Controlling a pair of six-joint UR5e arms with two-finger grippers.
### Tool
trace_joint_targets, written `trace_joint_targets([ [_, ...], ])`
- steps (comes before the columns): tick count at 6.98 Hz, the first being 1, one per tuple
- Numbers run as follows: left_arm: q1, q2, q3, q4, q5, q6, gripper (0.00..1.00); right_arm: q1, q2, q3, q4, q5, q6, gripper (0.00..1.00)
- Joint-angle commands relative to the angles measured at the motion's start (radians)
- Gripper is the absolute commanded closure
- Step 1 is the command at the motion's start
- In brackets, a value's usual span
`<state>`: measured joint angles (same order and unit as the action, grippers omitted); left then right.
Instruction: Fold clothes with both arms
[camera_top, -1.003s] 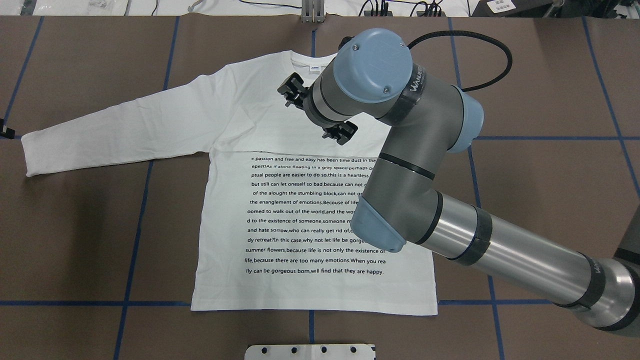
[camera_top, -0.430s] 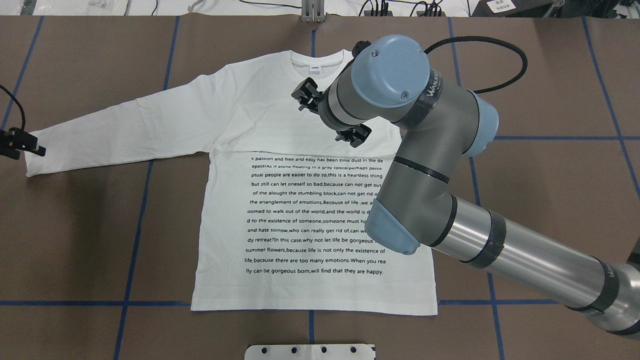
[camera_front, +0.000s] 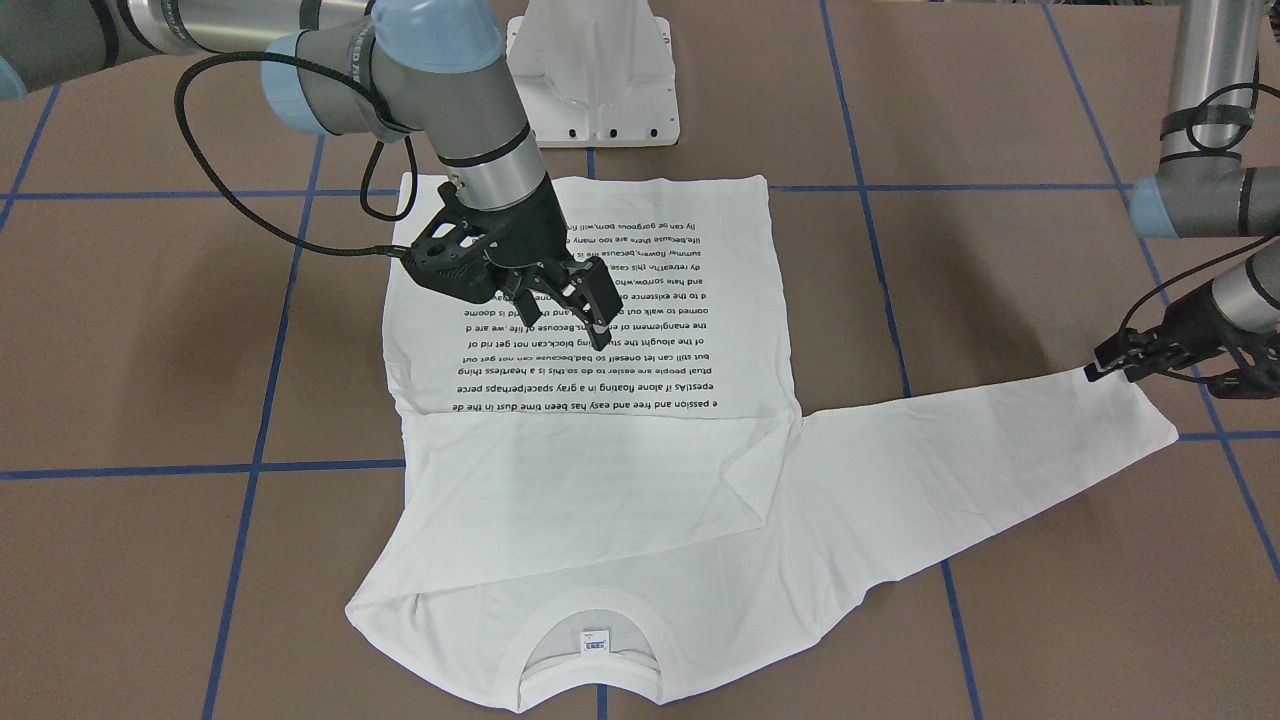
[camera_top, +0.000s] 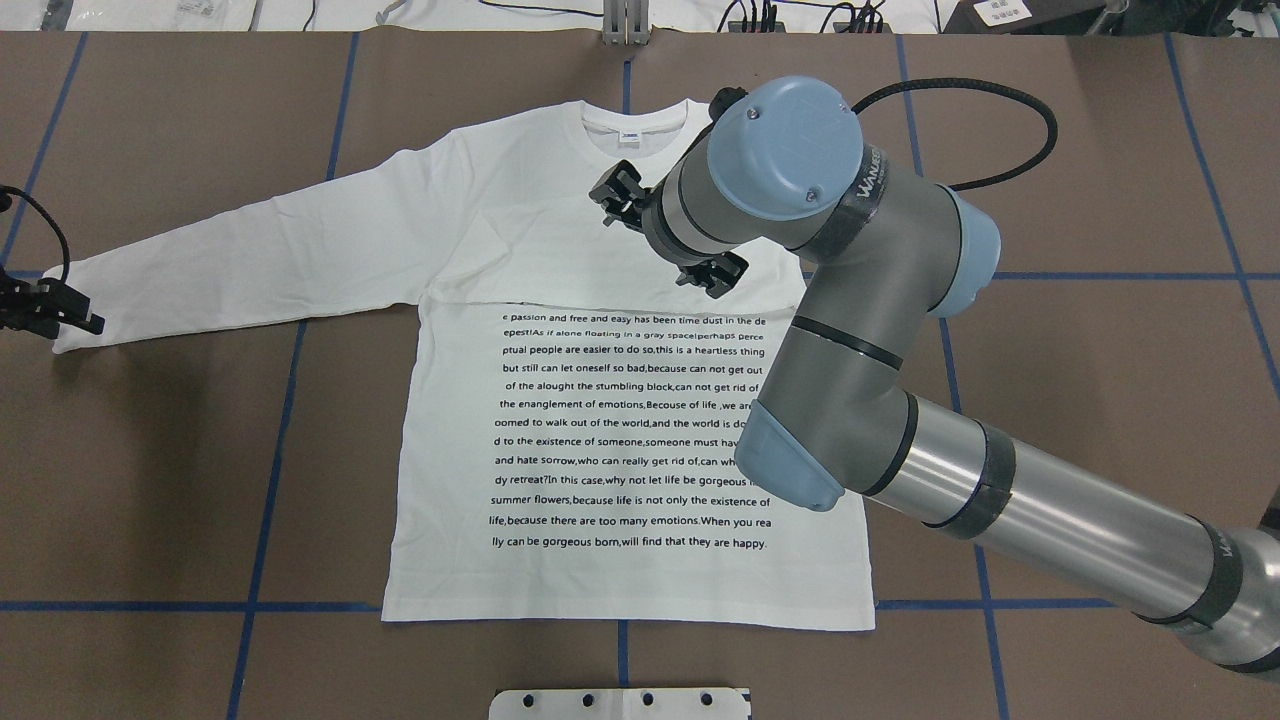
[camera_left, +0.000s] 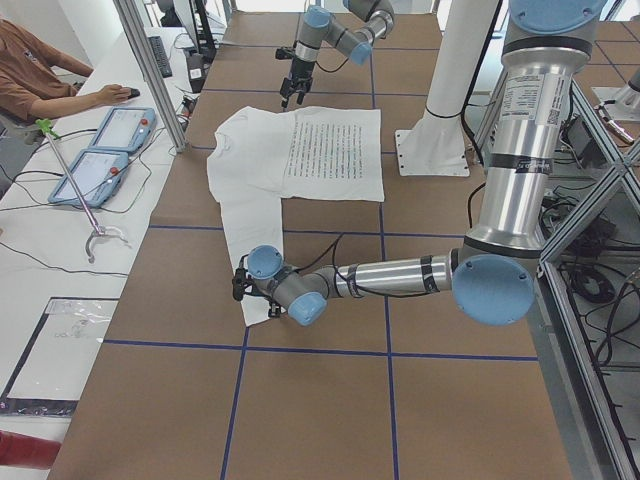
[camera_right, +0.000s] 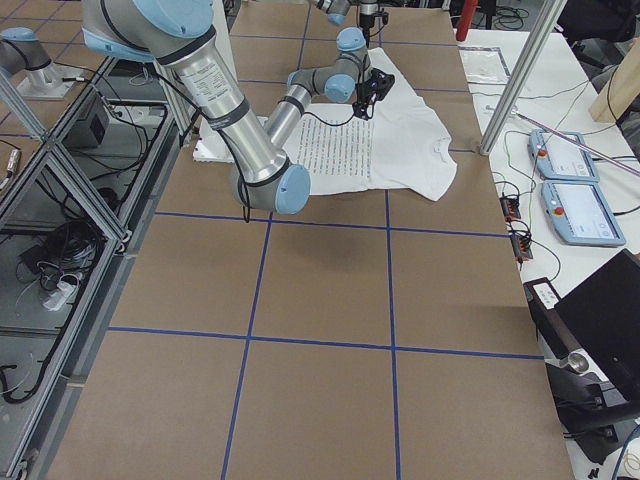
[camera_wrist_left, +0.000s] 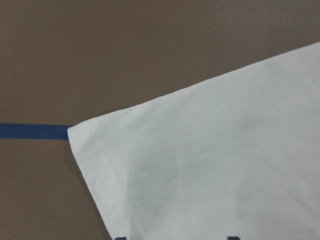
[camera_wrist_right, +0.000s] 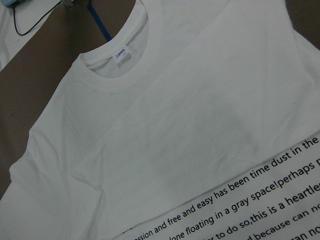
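Observation:
The white long-sleeved T-shirt (camera_top: 600, 450) lies flat on the brown table, printed text up and collar (camera_front: 590, 640) away from the robot. One sleeve is folded across the chest. The other sleeve (camera_top: 250, 250) stretches out straight towards the robot's left. My right gripper (camera_top: 665, 235) is open and empty, hovering over the chest just below the collar; it also shows in the front view (camera_front: 565, 325). My left gripper (camera_front: 1170, 375) is open at the cuff (camera_wrist_left: 100, 150) of the outstretched sleeve, its tips both above the cloth, and shows at the overhead view's left edge (camera_top: 50, 308).
The white pedestal base (camera_front: 595, 70) stands at the table's near edge by the shirt's hem. Blue tape lines (camera_top: 270, 450) cross the brown table. A side table with tablets (camera_left: 110, 150) and a seated operator lies beyond the far edge.
My left gripper came in from the left edge and moved to the sleeve cuff. My right gripper shifted to the right over the chest, still open. The shirt has not moved.

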<state>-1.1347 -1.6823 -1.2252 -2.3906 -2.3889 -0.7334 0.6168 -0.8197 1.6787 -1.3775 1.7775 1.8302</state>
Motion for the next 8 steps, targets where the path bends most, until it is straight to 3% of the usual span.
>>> trace_joint_targets([
  [1,0.003,0.018,-0.005,0.002,0.0,0.003,0.37,0.0,-0.003,0.001,0.0,-0.003,0.0,0.0],
  [3,0.003,0.042,-0.033,0.004,0.008,0.003,0.36,-0.003,-0.003,0.001,0.0,-0.007,0.001,0.0],
  [4,0.003,0.041,-0.034,0.002,0.01,0.003,0.48,-0.005,-0.004,0.001,0.0,-0.007,0.001,0.0],
  [6,0.003,0.036,-0.037,0.002,0.008,-0.004,1.0,-0.005,-0.01,0.003,0.0,-0.007,0.001,0.0],
  [8,0.001,0.027,-0.092,0.027,-0.054,-0.175,1.0,-0.006,-0.01,0.004,0.002,-0.009,0.001,0.0],
])
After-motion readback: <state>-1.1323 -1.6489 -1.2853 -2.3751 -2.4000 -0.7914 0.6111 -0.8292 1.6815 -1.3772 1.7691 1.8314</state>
